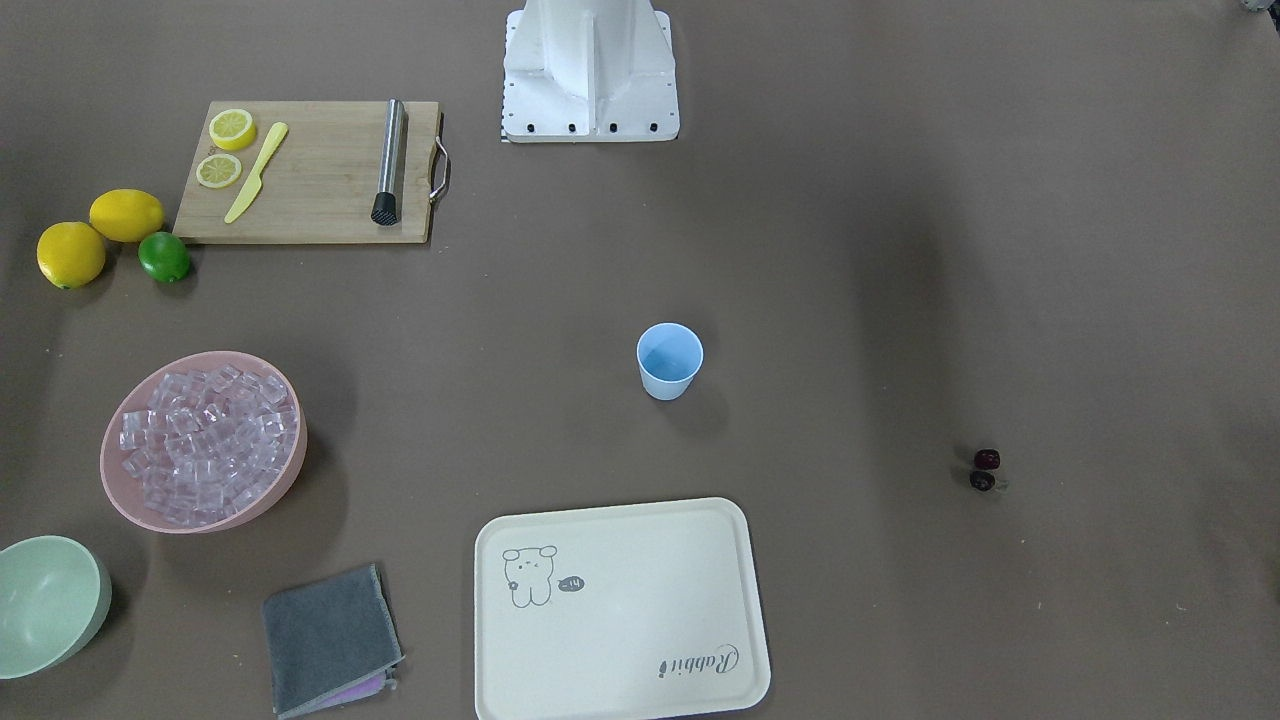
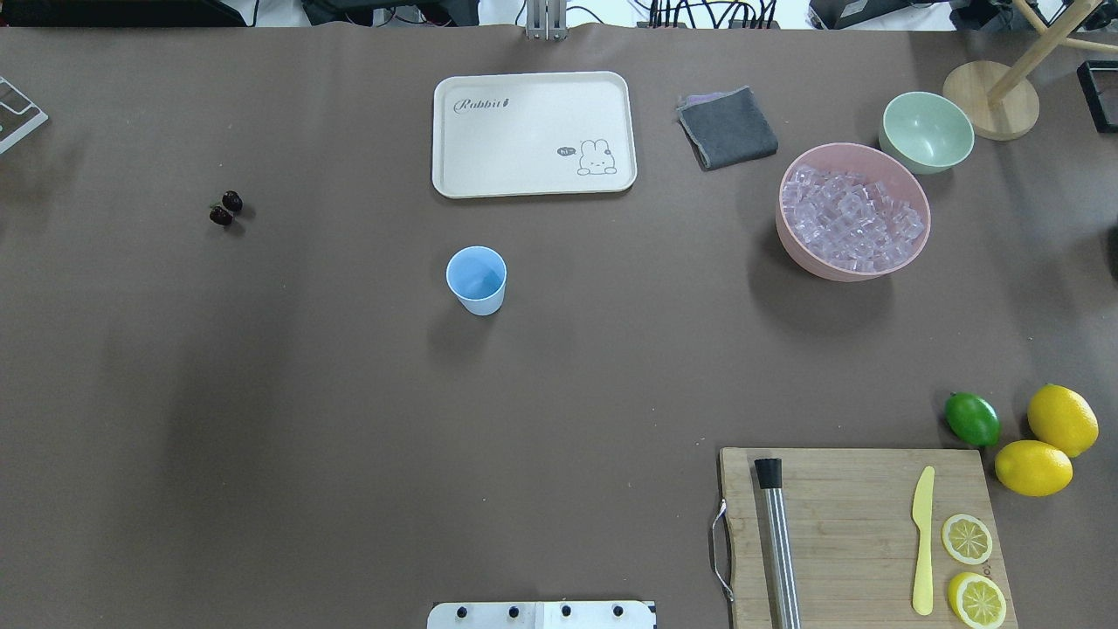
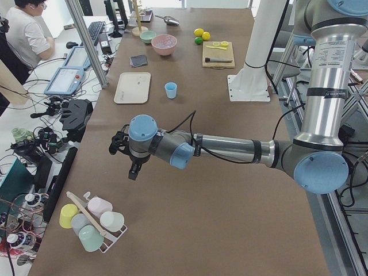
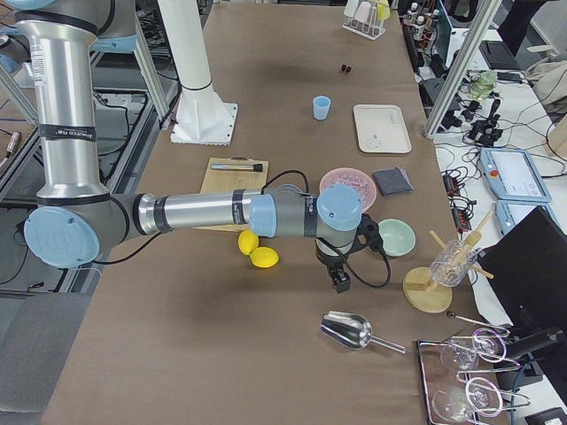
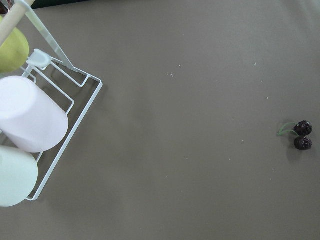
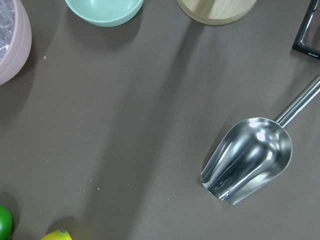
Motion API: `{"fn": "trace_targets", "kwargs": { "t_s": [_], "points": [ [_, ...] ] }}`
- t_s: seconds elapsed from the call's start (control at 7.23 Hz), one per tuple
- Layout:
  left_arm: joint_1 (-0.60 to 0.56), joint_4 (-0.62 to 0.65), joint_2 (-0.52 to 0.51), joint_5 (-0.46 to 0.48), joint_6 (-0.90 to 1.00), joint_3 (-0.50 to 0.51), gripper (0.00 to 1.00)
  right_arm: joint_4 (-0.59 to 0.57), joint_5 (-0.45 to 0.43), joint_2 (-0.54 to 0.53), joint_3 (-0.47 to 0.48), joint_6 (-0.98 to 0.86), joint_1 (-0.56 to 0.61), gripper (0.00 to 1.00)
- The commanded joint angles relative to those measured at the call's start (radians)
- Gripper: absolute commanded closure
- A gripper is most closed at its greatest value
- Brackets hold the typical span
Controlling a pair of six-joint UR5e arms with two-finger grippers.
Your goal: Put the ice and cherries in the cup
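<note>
The light blue cup (image 2: 476, 279) stands upright and empty mid-table; it also shows in the front view (image 1: 669, 360). The ice (image 2: 852, 218) fills a pink bowl (image 2: 799, 249) on the right. The cherries (image 2: 225, 209) lie as a pair on the table at far left, and show at the right edge of the left wrist view (image 5: 302, 135). My left gripper (image 3: 133, 171) hovers over the table's left end, beyond the cherries. My right gripper (image 4: 339, 280) hovers over the right end, past the pink bowl. I cannot tell whether either is open or shut.
A cream tray (image 2: 533, 131), a grey cloth (image 2: 727, 128) and a pale green bowl (image 2: 926, 131) lie at the back. A cutting board (image 2: 856, 533) holds a muddler, a knife and lemon slices; lemons and a lime lie beside it. A metal scoop (image 6: 247, 160) and a cup rack (image 5: 55, 125) are at the ends.
</note>
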Motion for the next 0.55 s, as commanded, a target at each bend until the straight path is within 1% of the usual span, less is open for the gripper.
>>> {"fn": "trace_targets", "kwargs": {
  "t_s": [0.0,0.28,0.42],
  "points": [
    [-0.004,-0.004,0.038,0.001,0.0,-0.034,0.03,0.002,0.001,0.005,0.001,0.004,-0.001,0.0],
    [-0.001,-0.005,0.023,0.007,-0.01,-0.022,0.03,0.0,0.002,0.018,0.006,0.022,-0.001,0.0],
    [-0.003,-0.005,0.024,0.001,-0.014,-0.033,0.03,0.0,-0.001,0.041,0.006,0.083,-0.003,0.0]
  ]
}}
